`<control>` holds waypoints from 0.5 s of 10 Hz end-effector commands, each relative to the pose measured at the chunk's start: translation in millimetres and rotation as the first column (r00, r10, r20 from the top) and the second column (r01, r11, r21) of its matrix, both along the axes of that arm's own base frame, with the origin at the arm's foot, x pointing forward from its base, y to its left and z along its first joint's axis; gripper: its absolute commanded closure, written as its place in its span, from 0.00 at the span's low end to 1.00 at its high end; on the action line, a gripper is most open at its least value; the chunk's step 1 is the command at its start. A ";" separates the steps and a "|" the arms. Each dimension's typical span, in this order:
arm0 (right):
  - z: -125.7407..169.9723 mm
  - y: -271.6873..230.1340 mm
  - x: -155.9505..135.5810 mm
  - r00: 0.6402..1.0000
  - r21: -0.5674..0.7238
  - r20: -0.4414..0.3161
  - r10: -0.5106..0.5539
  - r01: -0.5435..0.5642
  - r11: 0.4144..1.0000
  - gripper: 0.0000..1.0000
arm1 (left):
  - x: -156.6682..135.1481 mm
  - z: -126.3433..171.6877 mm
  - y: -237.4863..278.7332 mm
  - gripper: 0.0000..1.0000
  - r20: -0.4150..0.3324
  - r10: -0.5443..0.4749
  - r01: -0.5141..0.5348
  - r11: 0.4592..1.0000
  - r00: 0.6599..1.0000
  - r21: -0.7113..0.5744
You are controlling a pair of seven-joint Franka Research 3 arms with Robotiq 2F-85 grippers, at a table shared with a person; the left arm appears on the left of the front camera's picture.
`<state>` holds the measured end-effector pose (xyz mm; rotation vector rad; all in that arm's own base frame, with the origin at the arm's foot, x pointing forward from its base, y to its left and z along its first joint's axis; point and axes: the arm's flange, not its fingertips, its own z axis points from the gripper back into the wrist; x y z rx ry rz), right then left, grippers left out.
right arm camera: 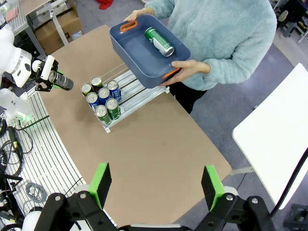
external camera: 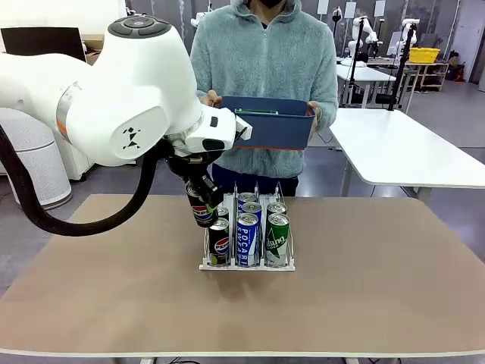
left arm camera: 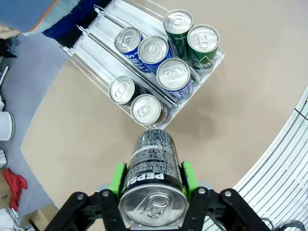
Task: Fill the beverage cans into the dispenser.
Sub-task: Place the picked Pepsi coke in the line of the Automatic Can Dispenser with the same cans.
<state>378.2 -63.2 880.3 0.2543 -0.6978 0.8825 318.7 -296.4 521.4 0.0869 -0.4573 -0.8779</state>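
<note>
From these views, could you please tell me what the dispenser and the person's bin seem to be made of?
Dispenser: probably plastic, with glossy see-through rails and white lanes. Bin: likely moulded plastic, matte dark blue, rounded corners, orange handle grips.

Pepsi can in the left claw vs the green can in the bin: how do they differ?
Colour: the Pepsi can is black, the green can green.
Pose: the Pepsi can hangs near upright; the green can lies on its side.
Hold: the Pepsi can is clamped in the left claw, off the table beside the dispenser; the green can lies loose in the bin that a person holds.
Both are slim drink cans, not yet in the dispenser.
</note>
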 end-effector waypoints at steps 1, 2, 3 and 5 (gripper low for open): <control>-0.1 0.8 -1.6 1.000 0.000 0.000 0.001 -0.001 1.000 0.00 | 6.0 7.5 -0.2 0.42 -0.008 0.006 -0.006 1.000 1.000 0.017; -0.1 0.8 -1.6 1.000 0.000 0.000 0.001 -0.001 1.000 0.00 | 6.0 7.5 -0.2 0.42 -0.008 0.006 -0.006 1.000 1.000 0.017; -0.1 0.8 -1.6 1.000 0.000 0.000 0.001 -0.001 1.000 0.00 | 6.0 7.5 -0.2 0.42 -0.008 0.006 -0.006 1.000 1.000 0.017; -0.1 0.8 -1.6 1.000 0.000 0.000 0.001 -0.001 1.000 0.00 | 4.1 1.5 1.1 0.42 -0.014 0.007 -0.006 1.000 1.000 0.005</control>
